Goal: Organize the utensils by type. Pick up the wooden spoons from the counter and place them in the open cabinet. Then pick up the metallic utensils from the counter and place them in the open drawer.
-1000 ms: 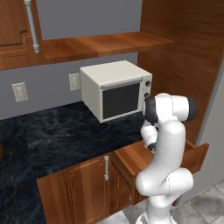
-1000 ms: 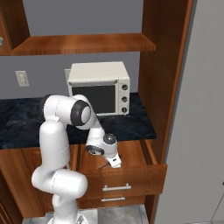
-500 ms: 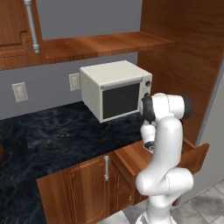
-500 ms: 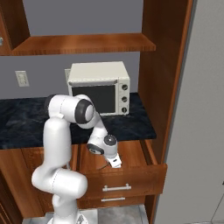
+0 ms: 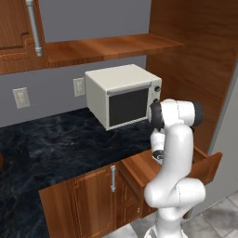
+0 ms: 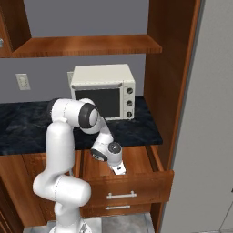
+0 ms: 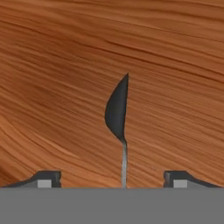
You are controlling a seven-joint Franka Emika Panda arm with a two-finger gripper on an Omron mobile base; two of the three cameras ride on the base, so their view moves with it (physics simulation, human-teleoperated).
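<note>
- Metal spoon (image 7: 118, 114): seen edge-on in the hand view, over the wooden floor of the open drawer (image 7: 65, 65); its long axis runs straight up the frame, the thin grey handle at the bottom and the dark bowl narrowing to a point at the top
- Position of the spoon: midway between the two fingertips (image 7: 48, 178), touching neither; whether it rests on the drawer floor or hangs just above it cannot be told
- Gripper (image 7: 112, 179): spread wide, the two dark tips standing well apart at either side of the handle, with nothing clasped
- Gripper in the right base view (image 6: 119, 169): points down into the open drawer (image 6: 136, 157), just above its floor near the front panel
- Arm (image 6: 68, 136): rises from the base, bends at a high elbow by the counter (image 6: 27, 125) edge, and folds forward and down over the drawer
- Left base view: the arm (image 5: 174, 153) stands before the drawer (image 5: 139, 165), to the right of the microwave (image 5: 122, 93)
</note>
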